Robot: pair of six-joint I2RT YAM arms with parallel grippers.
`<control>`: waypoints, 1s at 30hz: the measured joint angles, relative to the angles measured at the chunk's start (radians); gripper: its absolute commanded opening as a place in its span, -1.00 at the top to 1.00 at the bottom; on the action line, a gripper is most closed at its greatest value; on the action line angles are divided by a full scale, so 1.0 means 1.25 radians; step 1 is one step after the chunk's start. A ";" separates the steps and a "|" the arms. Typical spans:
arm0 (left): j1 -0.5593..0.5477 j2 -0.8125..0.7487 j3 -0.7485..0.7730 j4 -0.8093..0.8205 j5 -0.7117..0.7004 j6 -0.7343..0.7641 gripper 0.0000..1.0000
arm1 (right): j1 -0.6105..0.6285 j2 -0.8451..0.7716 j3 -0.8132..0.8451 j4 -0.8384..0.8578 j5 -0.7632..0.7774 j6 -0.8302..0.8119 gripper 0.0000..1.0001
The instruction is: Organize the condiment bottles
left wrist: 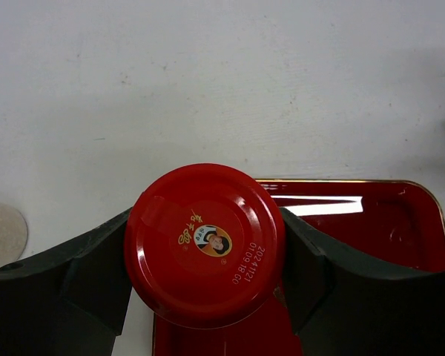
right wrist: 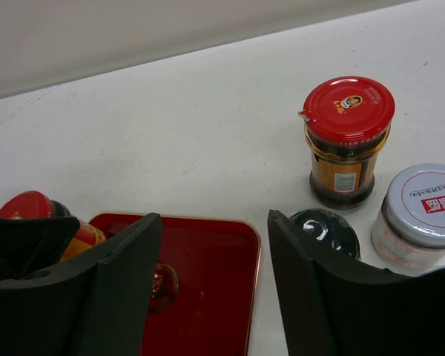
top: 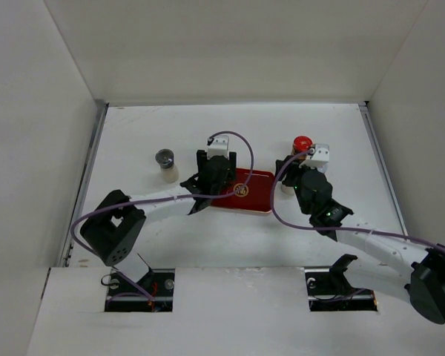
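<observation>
On the white desk [top: 208,126], a red-capped bottle [left wrist: 205,245] is held over the left edge of a red tray [top: 259,199]. It is kept strongly tilted, cap towards the left wrist and long axis well off vertical, and is clamped by the left fingers [left wrist: 74,282]. The right fingers [right wrist: 126,282] are spread wide and empty, near a second red-capped bottle [right wrist: 348,141] and a grey-capped bottle [right wrist: 421,216].

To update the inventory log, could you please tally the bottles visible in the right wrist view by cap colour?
Red-capped bottles: 2
Black-capped bottle: 1
Grey-capped bottle: 1
Total: 4
</observation>
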 measured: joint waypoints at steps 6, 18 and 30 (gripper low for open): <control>0.002 0.023 -0.002 0.055 -0.010 0.008 -0.01 | 0.000 -0.014 -0.001 0.000 0.000 0.000 -0.66; -0.020 0.010 -0.005 0.122 -0.073 0.034 -0.97 | -0.001 -0.017 0.000 -0.045 0.055 -0.003 -0.99; -0.047 -0.207 -0.073 0.170 -0.131 0.061 -0.99 | -0.016 0.132 0.065 -0.133 0.186 0.000 -1.00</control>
